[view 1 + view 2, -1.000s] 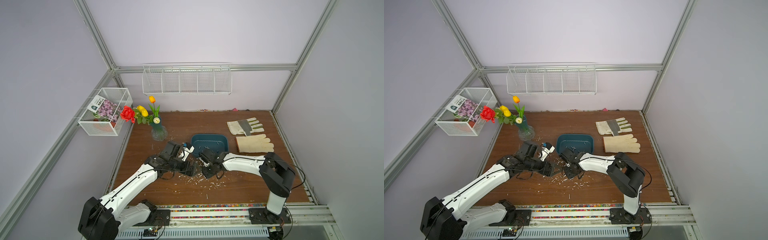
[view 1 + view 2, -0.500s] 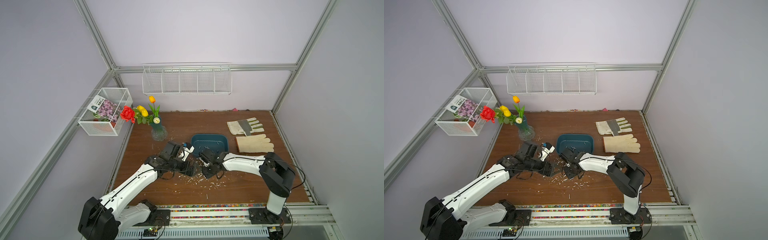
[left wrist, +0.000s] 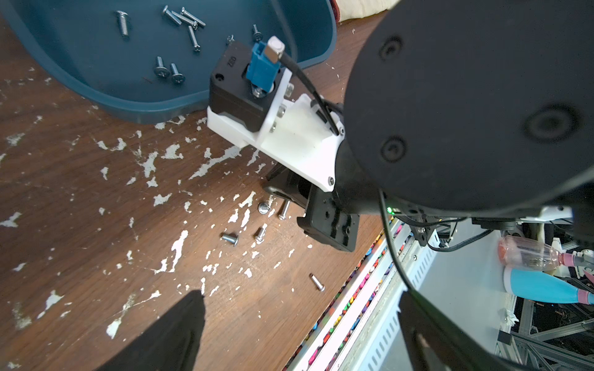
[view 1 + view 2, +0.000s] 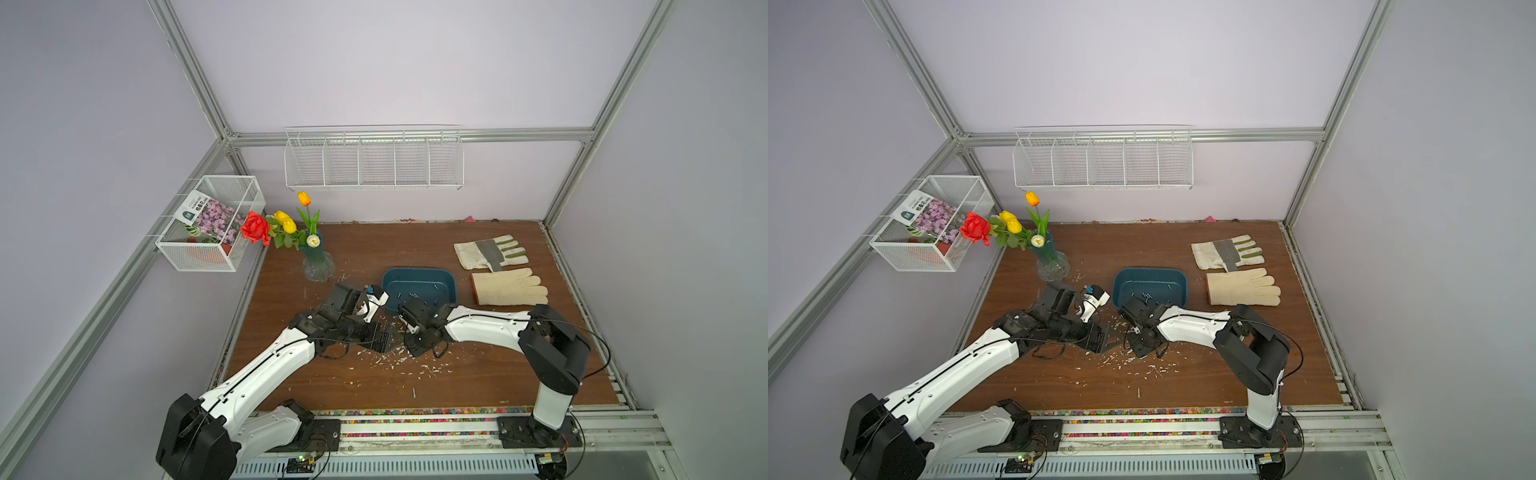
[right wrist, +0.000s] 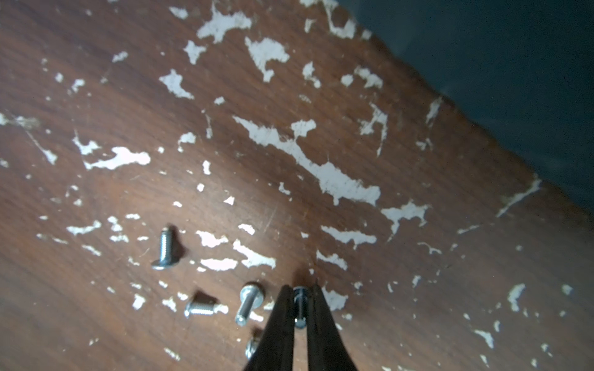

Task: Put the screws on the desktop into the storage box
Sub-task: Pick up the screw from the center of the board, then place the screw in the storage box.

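Right gripper (image 5: pixel 300 290) pinches one screw (image 5: pixel 299 310) on the desktop (image 5: pixel 96 112), near the box (image 3: pixel 144 109). Left gripper (image 4: pixel 384 337) hovers beside it, spread wide. Several screws (image 3: pixel 167 69) already lie in the box; a few remain loose.

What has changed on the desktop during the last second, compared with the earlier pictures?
Nothing visibly moved: in both top views the arms keep their poses. The right gripper is shut on one screw at the desktop; the earlier pictures are too small to show when it closed. The left gripper stays open, and the storage box and loose screws lie as before.
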`<state>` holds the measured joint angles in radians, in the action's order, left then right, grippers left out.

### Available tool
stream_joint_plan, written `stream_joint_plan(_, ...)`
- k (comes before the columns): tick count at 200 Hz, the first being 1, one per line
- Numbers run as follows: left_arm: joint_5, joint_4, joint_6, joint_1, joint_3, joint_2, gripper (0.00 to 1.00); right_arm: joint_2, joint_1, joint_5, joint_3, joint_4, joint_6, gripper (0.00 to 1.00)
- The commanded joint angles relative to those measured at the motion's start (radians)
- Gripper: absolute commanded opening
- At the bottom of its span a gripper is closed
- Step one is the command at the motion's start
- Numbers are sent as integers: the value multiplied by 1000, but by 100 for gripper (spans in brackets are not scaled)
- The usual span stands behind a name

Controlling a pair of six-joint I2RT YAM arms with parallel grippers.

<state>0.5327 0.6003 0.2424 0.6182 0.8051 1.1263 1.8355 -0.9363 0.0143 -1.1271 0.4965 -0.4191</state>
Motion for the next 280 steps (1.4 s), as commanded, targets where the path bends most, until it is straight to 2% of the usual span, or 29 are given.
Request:
stream_joint_plan(1, 16, -7, -1, 5, -5, 2, 97, -18, -5, 28, -20, 39, 18, 13)
stream_joint_plan(115, 25, -11, 1, 5, -8, -19, 97, -102, 78, 79, -100, 163, 103, 12)
stream_joint_plan(175, 27, -16, 2, 3, -10, -16, 97, -110, 172, 130, -242, 254, 166, 12)
stream_joint_plan(202, 24, -14, 5, 4, -8, -15, 97, -68, 217, 97, -304, 255, 186, 12)
stream_joint_plan(238, 18, -16, 4, 4, -9, -19, 98, 5, 252, 85, -390, 259, 206, 17)
stream_joint_plan(258, 21, -16, 3, 4, -8, -17, 98, 26, 262, 95, -420, 278, 213, 24)
stream_joint_plan(268, 22, -15, 1, 4, -8, -16, 98, 24, 263, 104, -417, 281, 215, 34)
stream_joint_plan(280, 24, -16, 1, 4, -8, -17, 98, 6, 262, 110, -397, 277, 212, 35)
